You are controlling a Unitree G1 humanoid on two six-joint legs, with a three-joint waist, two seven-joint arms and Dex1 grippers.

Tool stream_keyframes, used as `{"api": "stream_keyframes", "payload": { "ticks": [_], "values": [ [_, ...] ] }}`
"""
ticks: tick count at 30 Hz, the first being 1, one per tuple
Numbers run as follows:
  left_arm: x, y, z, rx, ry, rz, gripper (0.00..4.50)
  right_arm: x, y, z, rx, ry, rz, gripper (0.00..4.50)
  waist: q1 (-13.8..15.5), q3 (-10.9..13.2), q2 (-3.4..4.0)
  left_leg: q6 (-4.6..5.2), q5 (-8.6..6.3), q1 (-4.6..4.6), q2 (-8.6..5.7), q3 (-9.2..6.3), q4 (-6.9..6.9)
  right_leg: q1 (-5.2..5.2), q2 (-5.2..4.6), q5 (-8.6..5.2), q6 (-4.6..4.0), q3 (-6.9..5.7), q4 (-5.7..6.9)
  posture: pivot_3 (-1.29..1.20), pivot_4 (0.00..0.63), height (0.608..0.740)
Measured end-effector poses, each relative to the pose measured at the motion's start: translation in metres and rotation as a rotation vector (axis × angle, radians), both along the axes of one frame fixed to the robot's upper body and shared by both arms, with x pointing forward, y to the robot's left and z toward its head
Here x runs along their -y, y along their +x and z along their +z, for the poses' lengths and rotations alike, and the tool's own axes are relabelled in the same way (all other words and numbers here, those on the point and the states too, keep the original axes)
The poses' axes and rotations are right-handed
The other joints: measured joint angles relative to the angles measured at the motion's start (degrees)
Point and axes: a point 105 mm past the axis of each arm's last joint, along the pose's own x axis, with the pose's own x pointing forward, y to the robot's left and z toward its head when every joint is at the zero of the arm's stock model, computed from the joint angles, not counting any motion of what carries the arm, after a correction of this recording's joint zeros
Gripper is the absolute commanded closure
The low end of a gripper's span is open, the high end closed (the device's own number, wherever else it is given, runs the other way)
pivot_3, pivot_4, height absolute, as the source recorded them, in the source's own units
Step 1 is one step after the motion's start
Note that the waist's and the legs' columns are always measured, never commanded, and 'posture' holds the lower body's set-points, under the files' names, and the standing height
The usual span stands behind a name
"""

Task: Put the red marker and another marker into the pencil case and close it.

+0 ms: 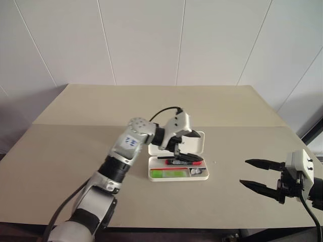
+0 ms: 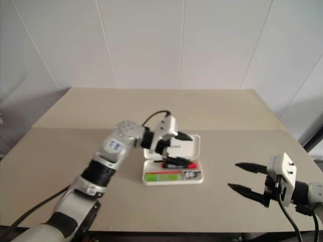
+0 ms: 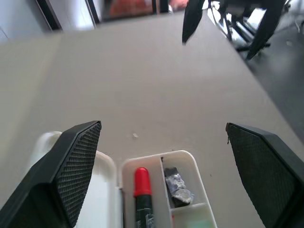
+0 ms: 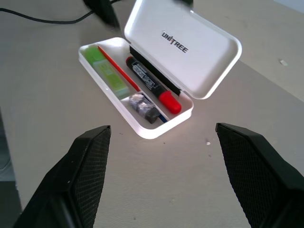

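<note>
The white pencil case (image 4: 142,130) lies open in the middle of the table, its lid (image 4: 185,47) standing up on the far side. The red marker (image 4: 152,88), black-barrelled with a red cap, lies inside along the hinge side. The lime-green marker (image 4: 107,71) lies in the near compartment. My left gripper (image 1: 182,143) hovers open just above the case, holding nothing, and the red marker (image 3: 141,190) lies below its fingers. My right gripper (image 1: 245,172) is open and empty, well to the right of the case and pointing towards it.
A small dark grey lump (image 4: 142,105) sits in the case's end compartment. A black cable (image 4: 42,19) runs over the table behind the case. The beige table (image 1: 75,151) has a seam across it, and a white wall stands behind.
</note>
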Motion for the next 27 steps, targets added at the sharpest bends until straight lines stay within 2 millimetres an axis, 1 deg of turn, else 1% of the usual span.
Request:
{"api": "stream_keyframes", "payload": {
  "ticks": [4, 6, 7, 10, 11, 13, 15, 17, 20, 21, 24, 27],
  "values": [
    [-0.024, -0.011, 0.022, 0.024, -0.125, -0.019, 0.01, -0.002, 0.003, 0.007, 0.027, 0.002, 0.017, 0.0, 0.1, 0.0, -0.01, 0.0, 0.0, -0.01, 0.0, -0.02, 0.12, 0.03, 0.0, 0.01, 0.01, 0.0, 0.05, 0.0, 0.15, 0.74],
    [-0.041, -0.01, 0.033, 0.061, -0.147, 0.026, 0.01, -0.003, 0.004, 0.01, 0.035, 0.004, 0.027, 0.0, 0.1, 0.0, 0.0, 0.0, 0.0, 0.06, 0.0, -0.02, 0.15, 0.09, 0.0, 0.01, 0.01, 0.0, 0.07, 0.0, 0.15, 0.74],
    [-0.049, -0.007, 0.035, 0.069, -0.151, 0.053, 0.2, -0.002, 0.005, 0.01, 0.034, 0.007, 0.027, 0.0, 0.0, 0.0, 0.0, 0.0, 0.0, 0.09, 0.0, -0.02, 0.17, 0.14, 0.01, 0.02, 0.01, -0.01, 0.06, 0.0, 0.15, 0.74],
    [-0.069, 0.0, 0.031, 0.063, -0.142, 0.122, 0.92, -0.004, 0.01, 0.011, 0.034, 0.017, 0.046, 0.0, 0.0, 0.0, 0.0, 0.0, 0.0, 0.09, 0.0, -0.01, 0.23, 0.19, 0.0, 0.04, 0.02, -0.01, 0.04, 0.0, 0.15, 0.74],
    [-0.076, 0.002, 0.029, 0.055, -0.144, 0.144, 1.32, -0.006, 0.012, 0.012, 0.037, 0.021, 0.061, 0.0, 0.0, 0.0, 0.0, 0.0, 0.0, 0.1, 0.0, -0.01, 0.24, 0.19, 0.0, 0.04, 0.02, -0.01, 0.04, 0.0, 0.15, 0.74],
    [-0.089, 0.01, 0.026, 0.029, -0.161, 0.183, 1.97, -0.008, 0.016, 0.019, 0.056, 0.041, 0.081, 0.0, -0.1, 0.0, 0.0, 0.01, 0.0, 0.11, 0.02, 0.0, 0.26, 0.19, 0.01, 0.06, 0.0, -0.01, 0.04, 0.0, 0.15, 0.74],
    [-0.108, 0.017, 0.023, -0.009, -0.184, 0.222, 2.69, -0.011, 0.02, 0.026, 0.077, 0.065, 0.114, 0.0, -0.2, 0.0, 0.0, 0.01, 0.0, 0.13, 0.06, -0.01, 0.25, 0.19, 0.04, 0.07, -0.03, -0.04, 0.06, 0.0, 0.15, 0.74],
    [-0.121, 0.019, 0.023, -0.054, -0.214, 0.225, 3.37, -0.011, 0.024, 0.026, 0.07, 0.074, 0.124, 0.0, -0.1, 0.0, 0.01, 0.01, 0.0, 0.12, 0.05, -0.03, 0.23, 0.18, 0.02, 0.07, -0.03, -0.07, 0.06, 0.0, 0.15, 0.74],
    [-0.134, 0.022, 0.019, -0.112, -0.234, 0.236, 4.34, -0.012, 0.028, 0.022, 0.049, 0.076, 0.134, 0.0, 0.1, 0.0, 0.0, 0.01, 0.0, 0.05, 0.02, -0.07, 0.23, 0.18, -0.01, 0.07, -0.03, -0.08, 0.03, 0.0, 0.15, 0.74],
    [-0.138, 0.023, 0.016, -0.132, -0.233, 0.244, 4.47, -0.013, 0.028, 0.021, 0.047, 0.078, 0.14, 0.0, 0.1, 0.0, 0.0, 0.01, 0.0, 0.04, 0.01, -0.07, 0.22, 0.18, -0.01, 0.07, -0.02, -0.08, 0.01, 0.0, 0.15, 0.74],
    [-0.145, 0.027, 0.008, -0.189, -0.241, 0.252, 4.47, -0.014, 0.031, 0.024, 0.06, 0.079, 0.151, 0.0, 0.0, 0.0, 0.0, 0.01, 0.0, 0.03, 0.02, -0.07, 0.21, 0.16, -0.01, 0.07, -0.02, -0.09, 0.02, 0.0, 0.15, 0.74],
    [-0.149, 0.034, 0.009, -0.217, -0.258, 0.261, 4.47, -0.017, 0.032, 0.024, 0.062, 0.077, 0.162, 0.0, 0.0, 0.0, 0.0, 0.01, 0.0, 0.04, 0.02, -0.08, 0.21, 0.14, 0.0, 0.07, -0.02, -0.1, 0.05, 0.0, 0.15, 0.74]
  ]
}}
